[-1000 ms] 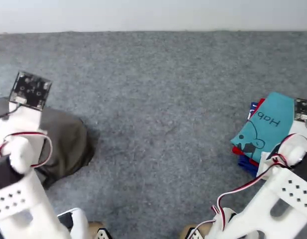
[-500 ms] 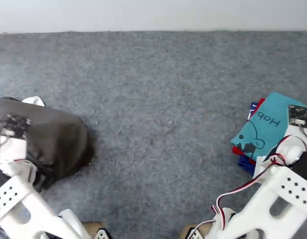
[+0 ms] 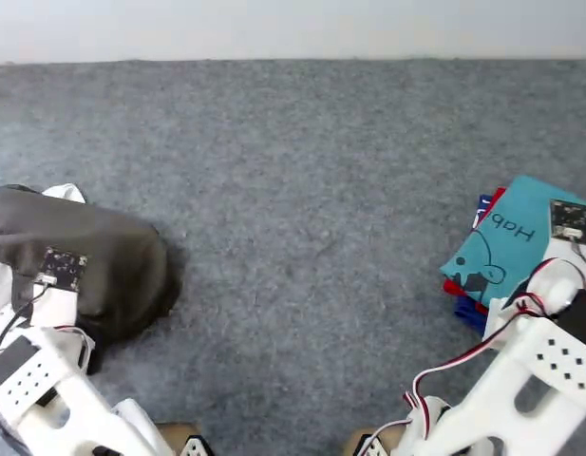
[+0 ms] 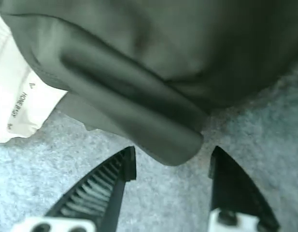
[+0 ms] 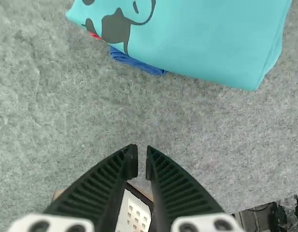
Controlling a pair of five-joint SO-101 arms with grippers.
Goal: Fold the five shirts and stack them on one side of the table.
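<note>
A dark olive-grey shirt lies loosely bunched, not folded flat, at the desk's 9 o'clock edge. A white cloth peeks out from under it at its 12 o'clock side. From the left wrist view the dark shirt shows thick, soft rolls, one rounded fold end hanging lowest, and the white cloth bears a short line of small print.

At about 3 o'clock on the desk sits a stack of folded shirts. A teal one lies on top, with red and blue edges showing beneath it. The teal shirt carries dark lettering and a dark cartoon figure. In the right wrist view the stack is unevenly layered, and the blue layer sticks out below the figure.

The left fingers are spread wide and hold nothing. The dark shirt's fold end sits between their tips, and whether either tip touches the cloth cannot be told. The right fingers are pressed almost together with only a thin slit between them. They pinch nothing and hang over bare grey desk just beside the stack, apart from it.
</note>
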